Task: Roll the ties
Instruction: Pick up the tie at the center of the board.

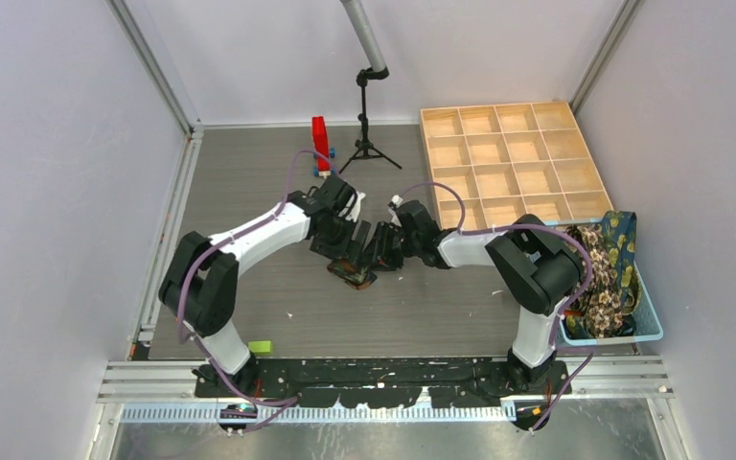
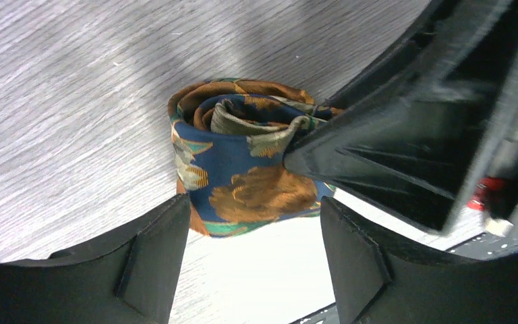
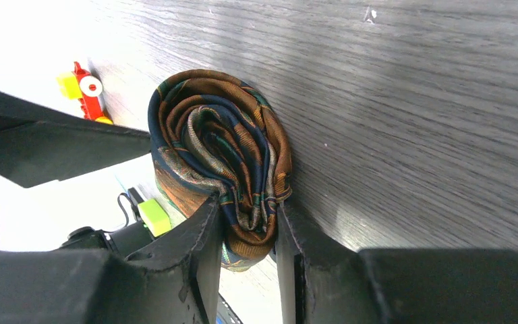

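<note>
While right hand (image 3: pixel 248 217) pinches rolled tie (image 3: pixel 209 142), left hand (image 2: pixel 253 226) gapes open, tie just ahead of its fingers.

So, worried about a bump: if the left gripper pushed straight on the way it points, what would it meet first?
Probably the rolled tie, just ahead between its open jaws; the right gripper pinches it. Depth is uncertain.
</note>
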You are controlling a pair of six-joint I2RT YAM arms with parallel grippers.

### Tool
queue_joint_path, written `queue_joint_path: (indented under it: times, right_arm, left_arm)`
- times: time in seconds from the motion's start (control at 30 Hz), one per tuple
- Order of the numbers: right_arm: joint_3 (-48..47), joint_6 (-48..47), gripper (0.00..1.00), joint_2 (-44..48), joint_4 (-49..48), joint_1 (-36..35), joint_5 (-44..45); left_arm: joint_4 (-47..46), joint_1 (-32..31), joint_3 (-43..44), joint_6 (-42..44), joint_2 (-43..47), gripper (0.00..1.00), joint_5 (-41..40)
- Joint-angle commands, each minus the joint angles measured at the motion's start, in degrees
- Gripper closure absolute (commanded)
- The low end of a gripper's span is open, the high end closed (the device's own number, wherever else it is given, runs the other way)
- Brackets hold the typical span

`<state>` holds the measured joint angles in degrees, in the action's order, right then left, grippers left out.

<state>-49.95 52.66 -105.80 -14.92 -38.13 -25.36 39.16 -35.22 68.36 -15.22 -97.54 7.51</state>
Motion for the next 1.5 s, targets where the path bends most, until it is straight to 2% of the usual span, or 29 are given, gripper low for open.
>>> queue_joint_path:
  times: [0.0,0.63,1.0,1.3,1.4,1.47]
  right_arm:
    - [-2.1,-1.1,1.0,0.7,5.3,-0.3,1.1]
    - [-6.1,2.4,1.0,5.1,6.2,1.4,-3.5]
    - [-8.0,4.3,1.0,6.9,6.1,4.2,-5.6]
    - [-15.8,1.6,1.0,9.9,16.2,13.0,-7.3]
    - [-19.3,0.9,1.0,9.3,19.9,18.1,-8.5]
    - [-21.8,0.5,1.0,8.4,21.6,21.4,-9.3]
  left_arm:
    - [2.6,-0.2,2.8,-1.9,6.6,0.28,-1.2]
    - [14.7,0.0,-0.3,-0.5,30.3,0.26,-12.0]
    - [16.4,0.0,-7.6,2.5,40.6,0.26,-17.4]
    - [14.2,0.0,-11.3,3.3,44.4,0.25,-19.1]
    - [13.7,0.0,-12.1,3.3,44.6,0.19,-18.9]
    - [13.5,0.0,-12.4,3.1,45.0,0.11,-19.5]
